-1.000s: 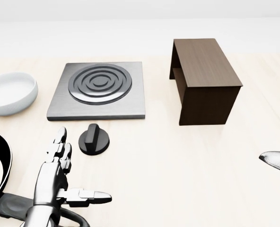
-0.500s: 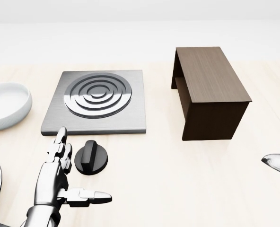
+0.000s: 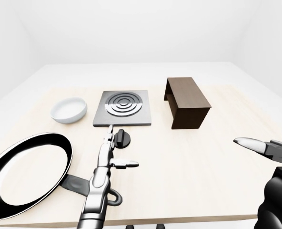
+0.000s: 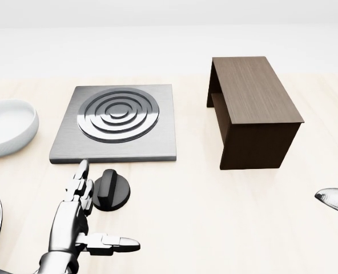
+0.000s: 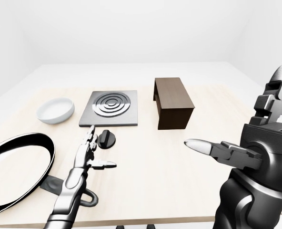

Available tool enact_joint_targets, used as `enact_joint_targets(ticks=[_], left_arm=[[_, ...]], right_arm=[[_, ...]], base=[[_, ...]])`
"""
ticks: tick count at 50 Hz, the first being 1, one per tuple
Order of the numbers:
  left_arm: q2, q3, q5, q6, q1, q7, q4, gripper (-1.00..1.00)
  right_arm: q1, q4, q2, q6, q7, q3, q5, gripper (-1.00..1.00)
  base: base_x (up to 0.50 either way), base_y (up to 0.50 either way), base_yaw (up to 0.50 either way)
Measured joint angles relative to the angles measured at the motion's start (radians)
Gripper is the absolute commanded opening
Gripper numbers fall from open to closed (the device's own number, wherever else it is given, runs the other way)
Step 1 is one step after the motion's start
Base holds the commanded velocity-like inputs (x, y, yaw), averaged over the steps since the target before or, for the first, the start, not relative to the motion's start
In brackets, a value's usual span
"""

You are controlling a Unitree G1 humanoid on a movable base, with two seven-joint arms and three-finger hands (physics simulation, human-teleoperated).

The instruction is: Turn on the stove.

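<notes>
While its fingers stay spread, the left robot hand [image 4: 72, 220] reaches along the tabletop [image 4: 214, 211], fingertips just beside the black knob [image 4: 111, 190] at its ten o'clock. That knob sits at six o'clock of the stove [image 4: 119, 120]. Well apart, the right robot hand [image 5: 217, 151] hangs open.

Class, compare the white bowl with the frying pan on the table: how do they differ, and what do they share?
The bowl is white and small; the frying pan is black-rimmed and much wider. The bowl has no handle; the frying pan has one. The bowl lies nearer the stove. Both are round, empty and rest on the table.
</notes>
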Motion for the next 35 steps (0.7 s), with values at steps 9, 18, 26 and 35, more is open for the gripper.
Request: enact_joint_targets(ticks=[9,18,26,35], left_arm=[[-0.006,-0.017,0.013,-0.006,0.011,-0.004,0.01,1.0],[-0.01,-0.029,0.025,-0.013,0.017,-0.004,0.018,1.0],[-0.012,-0.033,0.033,-0.019,0.019,-0.002,0.032,1.0],[-0.013,-0.036,0.039,-0.024,0.018,0.002,0.045,1.0]], right_arm=[[0.004,0.007,0.002,0.0,0.004,0.002,-0.004,1.0],[0.007,0.011,0.003,0.0,0.007,0.002,-0.005,1.0],[0.009,0.008,0.004,0.0,0.007,0.002,-0.005,1.0],[0.01,0.009,0.005,0.0,0.008,0.003,-0.006,1.0]], base=[[0.0,0.0,0.0],[0.0,0.0,0.0],[0.0,0.0,0.0],[0.0,0.0,0.0]])
